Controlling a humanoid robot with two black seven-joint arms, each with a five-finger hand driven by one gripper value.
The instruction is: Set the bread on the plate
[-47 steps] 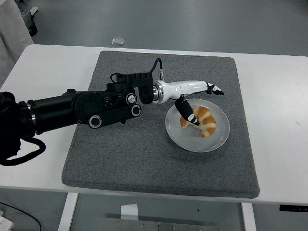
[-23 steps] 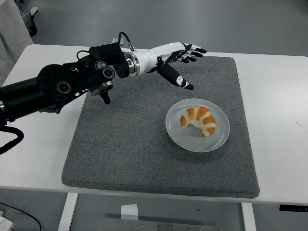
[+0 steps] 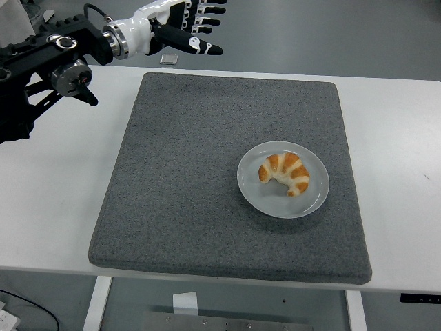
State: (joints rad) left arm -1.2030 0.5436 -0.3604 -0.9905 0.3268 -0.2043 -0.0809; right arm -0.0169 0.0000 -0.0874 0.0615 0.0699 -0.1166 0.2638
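A golden croissant (image 3: 284, 173) lies on a round white plate (image 3: 256, 195) on the right part of the grey mat (image 3: 186, 186). My left hand (image 3: 196, 24) is raised at the picture's top left, far from the plate, its fingers spread and holding nothing. Its black arm (image 3: 48, 65) comes in from the left edge. The right arm is not in view.
The grey mat covers most of the white table (image 3: 55, 193). A small grey object (image 3: 169, 59) lies on the floor beyond the table's far edge. A person's light sleeve (image 3: 14, 17) shows at the top left corner.
My left hand rose and drew back up and to the left, away from the plate. The croissant has stayed on the plate.
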